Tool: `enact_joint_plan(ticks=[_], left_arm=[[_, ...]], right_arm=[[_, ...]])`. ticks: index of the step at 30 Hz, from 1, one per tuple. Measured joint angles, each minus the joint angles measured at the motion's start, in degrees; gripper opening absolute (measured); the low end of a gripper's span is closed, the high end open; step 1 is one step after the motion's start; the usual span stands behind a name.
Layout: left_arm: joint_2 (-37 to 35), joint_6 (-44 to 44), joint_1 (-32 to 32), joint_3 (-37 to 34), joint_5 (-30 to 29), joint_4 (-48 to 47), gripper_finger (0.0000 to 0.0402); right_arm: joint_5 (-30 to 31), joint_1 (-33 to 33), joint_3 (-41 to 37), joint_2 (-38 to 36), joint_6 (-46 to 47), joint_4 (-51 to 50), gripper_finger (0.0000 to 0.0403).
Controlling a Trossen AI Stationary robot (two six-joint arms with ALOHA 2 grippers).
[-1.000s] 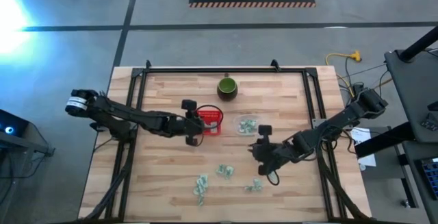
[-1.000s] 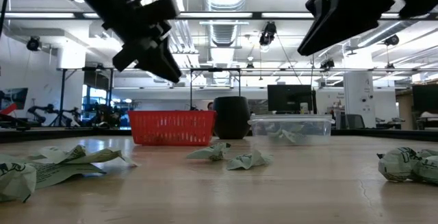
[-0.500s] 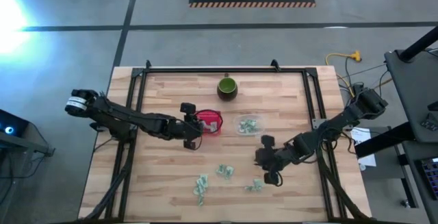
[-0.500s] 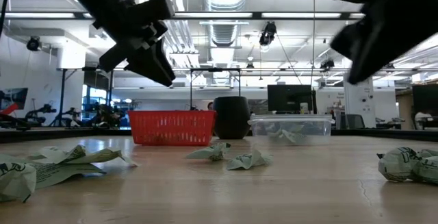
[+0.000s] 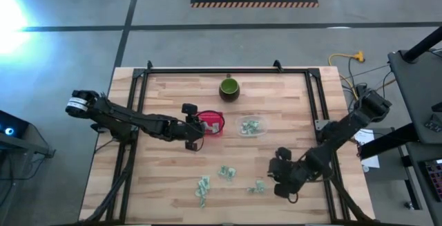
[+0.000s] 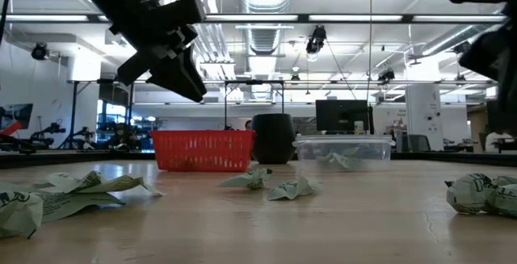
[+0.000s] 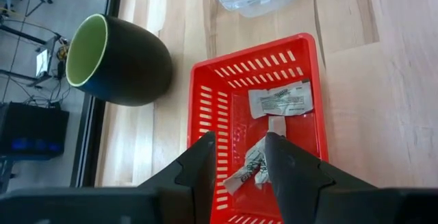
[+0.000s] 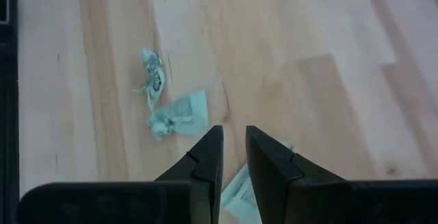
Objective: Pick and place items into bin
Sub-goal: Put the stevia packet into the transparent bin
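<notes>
Items inside red basket show from left wrist and from high view.

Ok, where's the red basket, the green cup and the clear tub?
basket (image 7: 206,107), left wrist view, its slotted side wall
cup (image 7: 133,63), left wrist view, its dark outer side
tub (image 6: 305,157), low view, its front wall

On the wooden table the left gripper sits beside the red basket; the right gripper is near loose wrapped pieces. A dark green cup stands behind the basket; a clear container lies to its right.
</notes>
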Motion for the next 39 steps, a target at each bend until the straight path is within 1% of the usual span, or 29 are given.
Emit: enact_joint_plan(ticks=[8, 11, 14, 18, 22, 26, 31, 35, 39], left_arm=[[0.0, 0.0, 0.0, 0.0, 0.0, 0.0, 0.0109], [0.0, 0.0, 0.0, 0.0, 0.0, 0.0, 0.0109], [0.0, 0.0, 0.0, 0.0, 0.0, 0.0, 0.0109], [0.0, 0.0, 0.0, -0.1, 0.0, 0.1, 0.0109], [0.0, 0.0, 0.0, -0.2, 0.0, 0.1, 0.0109], [0.0, 0.0, 0.0, -0.3, 0.0, 0.1, 0.0109], [0.0, 0.0, 0.0, -0.3, 0.0, 0.1, 0.0109], [0.0, 0.0, 0.0, -0.3, 0.0, 0.2, 0.0109], [0.0, 0.0, 0.0, -0.3, 0.0, 0.2, 0.0109]], right_arm=[[-0.1, 1.9, 0.9, 7.8, 6.4, 0.2, 0.0058], [-1.0, 1.9, 2.1, 9.4, 6.8, 0.1, 0.007], [-1.0, 1.9, 3.2, 9.6, 6.8, -0.3, 0.0093], [-0.3, 1.9, 4.8, 9.5, 7.2, -4.5, 0.0127], [0.5, 1.9, 5.3, 9.4, 11.1, -9.5, 0.0158], [0.5, 1.9, 4.4, 9.4, 15.5, -10.4, 0.0178], [1.3, 1.9, 3.6, 9.4, 16.0, -9.5, 0.0191], [1.9, 1.9, 3.2, 9.4, 16.2, -8.8, 0.0191], [1.9, 1.9, 2.4, 9.4, 15.9, -6.0, 0.0192]])
